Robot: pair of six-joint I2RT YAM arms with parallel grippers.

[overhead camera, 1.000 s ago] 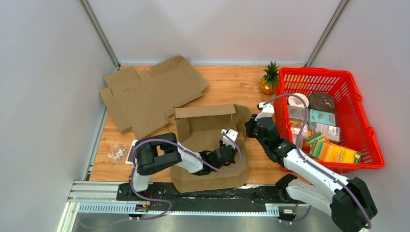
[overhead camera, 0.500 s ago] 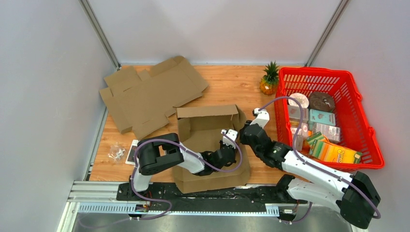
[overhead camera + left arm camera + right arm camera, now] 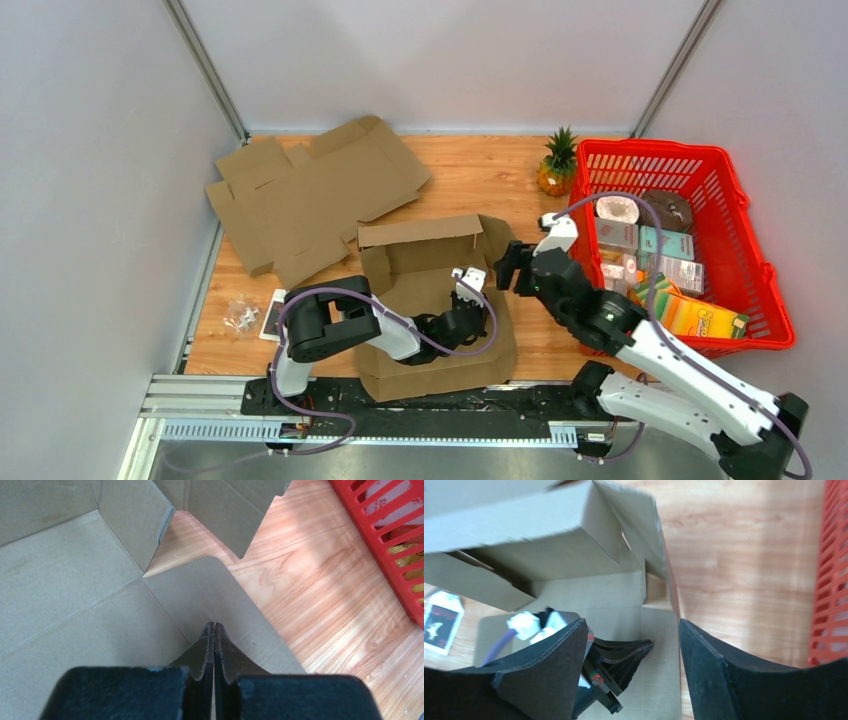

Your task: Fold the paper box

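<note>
The paper box (image 3: 425,275) stands part-folded at the table's near middle, its back wall (image 3: 420,232) raised. My left gripper (image 3: 478,318) is shut with nothing between its fingers, its tips (image 3: 214,626) pressing on the box's flat right flap (image 3: 220,592). The right gripper (image 3: 512,270) hovers open beside the box's upright right side flap (image 3: 651,535), touching nothing. In the right wrist view this gripper (image 3: 633,622) spreads wide over the flat flap (image 3: 659,645), with the left gripper's fingers (image 3: 624,660) showing between.
A flat cardboard sheet (image 3: 310,190) lies at the back left. A pineapple (image 3: 557,165) stands beside the red basket (image 3: 650,148), which is full of packaged goods, close to the right arm. A small clear packet (image 3: 240,315) and a card (image 3: 272,315) lie at the left.
My right gripper has gone from shut to wide open, letting go of the box's right side flap, and has pulled back slightly. The left gripper stays shut on the flat flap.
</note>
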